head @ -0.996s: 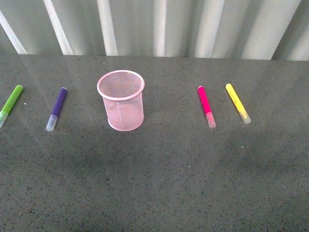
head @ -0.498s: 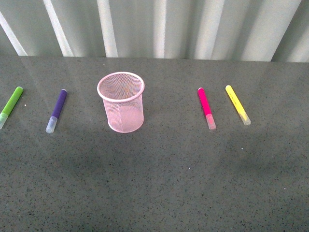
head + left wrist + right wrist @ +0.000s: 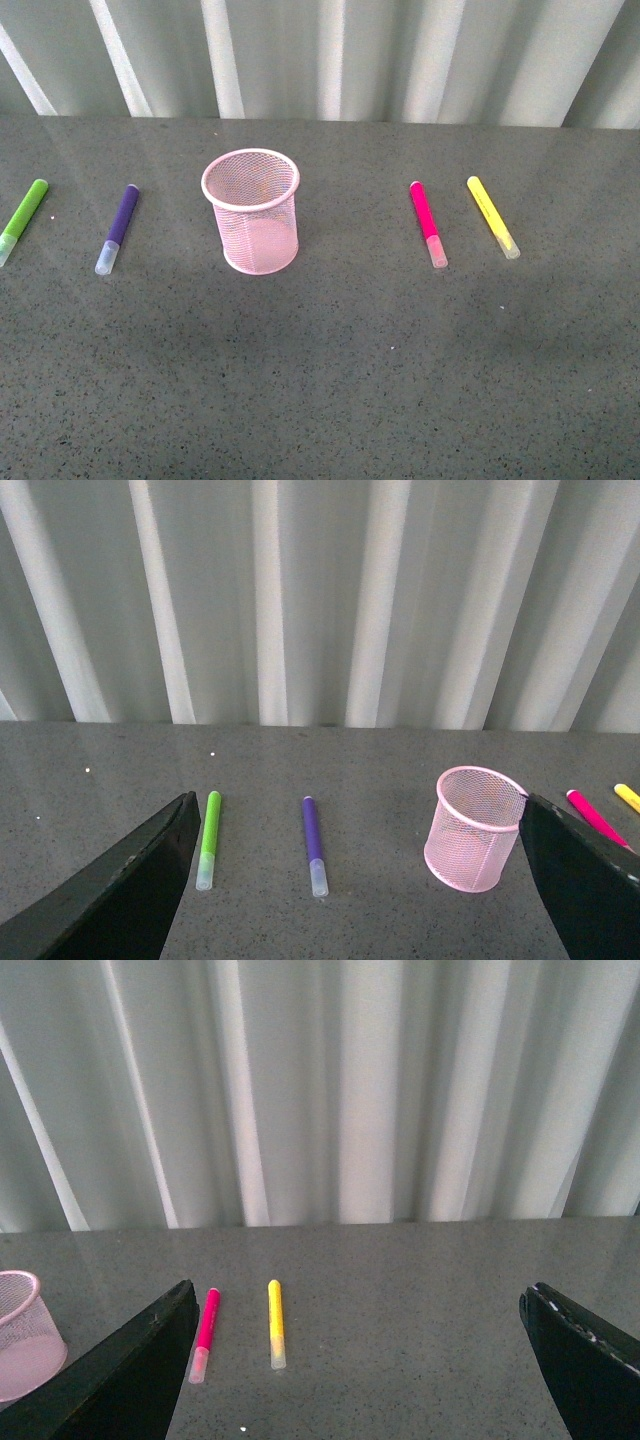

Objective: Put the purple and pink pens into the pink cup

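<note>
The pink cup [image 3: 251, 211] stands upright and empty on the grey table, left of centre; it also shows in the left wrist view [image 3: 474, 829] and at the edge of the right wrist view [image 3: 25, 1334]. The purple pen [image 3: 118, 227] lies to its left, seen too as the purple pen [image 3: 315, 844]. The pink pen [image 3: 428, 222] lies to its right, also the pink pen [image 3: 204, 1333]. Neither gripper shows in the front view. My left gripper [image 3: 365, 900] is open, well back from the purple pen. My right gripper [image 3: 365, 1380] is open, with nothing between its fingers.
A lime-green marker [image 3: 21, 219] lies at the far left, left of the purple pen. A yellow marker [image 3: 493, 215] lies right of the pink pen. A white corrugated wall [image 3: 320, 55] closes off the back edge of the table.
</note>
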`<state>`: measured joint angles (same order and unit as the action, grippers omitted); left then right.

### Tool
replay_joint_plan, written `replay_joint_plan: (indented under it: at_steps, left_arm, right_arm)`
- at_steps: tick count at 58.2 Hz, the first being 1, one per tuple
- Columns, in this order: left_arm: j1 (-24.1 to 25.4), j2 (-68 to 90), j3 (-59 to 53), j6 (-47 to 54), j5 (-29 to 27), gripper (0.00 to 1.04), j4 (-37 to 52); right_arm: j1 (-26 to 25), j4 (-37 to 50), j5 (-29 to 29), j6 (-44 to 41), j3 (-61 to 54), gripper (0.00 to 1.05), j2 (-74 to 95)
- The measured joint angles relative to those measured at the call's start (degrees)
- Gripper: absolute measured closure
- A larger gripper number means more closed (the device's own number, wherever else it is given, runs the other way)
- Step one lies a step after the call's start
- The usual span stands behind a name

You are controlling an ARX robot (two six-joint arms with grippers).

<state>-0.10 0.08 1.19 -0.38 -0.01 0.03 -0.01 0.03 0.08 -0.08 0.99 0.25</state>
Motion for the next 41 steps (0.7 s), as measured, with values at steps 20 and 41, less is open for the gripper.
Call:
replay_joint_plan:
  at_steps: [20,41]
  left_arm:
    - [0.0,0.0,0.0,0.0,0.0,0.07,0.0]
    - [5.0,28.1,9.3,-15.2,8.4,0.07,-13.8]
  right_arm:
    - [0.0,0.0,0.0,0.0,0.0,0.07,0.0]
    - [0.0,0.0,0.0,0.0,0.0,0.07,0.0]
